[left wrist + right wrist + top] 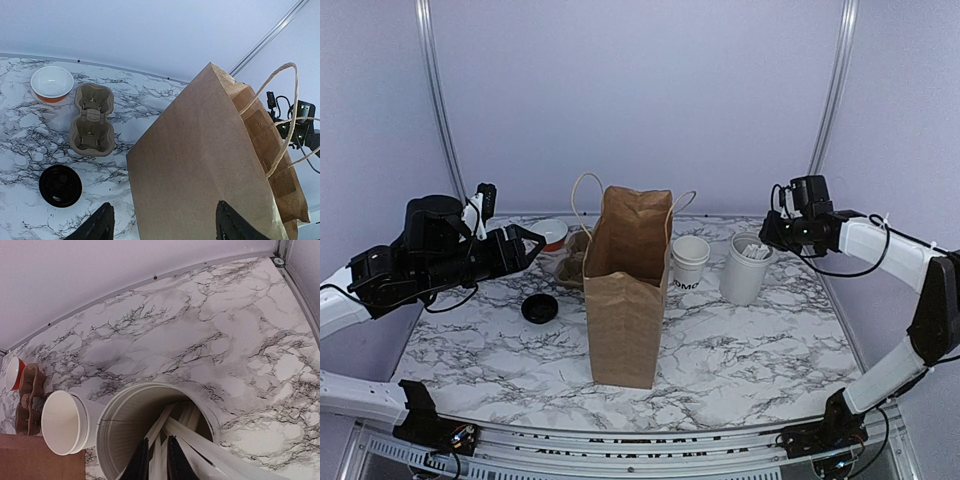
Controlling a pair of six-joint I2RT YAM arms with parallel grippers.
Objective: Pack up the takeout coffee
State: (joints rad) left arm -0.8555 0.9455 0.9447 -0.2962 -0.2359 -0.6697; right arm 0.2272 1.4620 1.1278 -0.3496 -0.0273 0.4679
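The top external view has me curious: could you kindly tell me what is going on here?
Two arms are packing a takeout coffee. The paper bag stands upright mid-table; the lettered white cup and black lid sit outside it. The left gripper hovers open and empty by the bag. The right gripper dips into the utensil tub; whether it grips anything is unclear.

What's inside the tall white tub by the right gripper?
White utensil-like strips lean inside the tub; the right gripper sits at its opening among them. The tub's bottom is covered by them.
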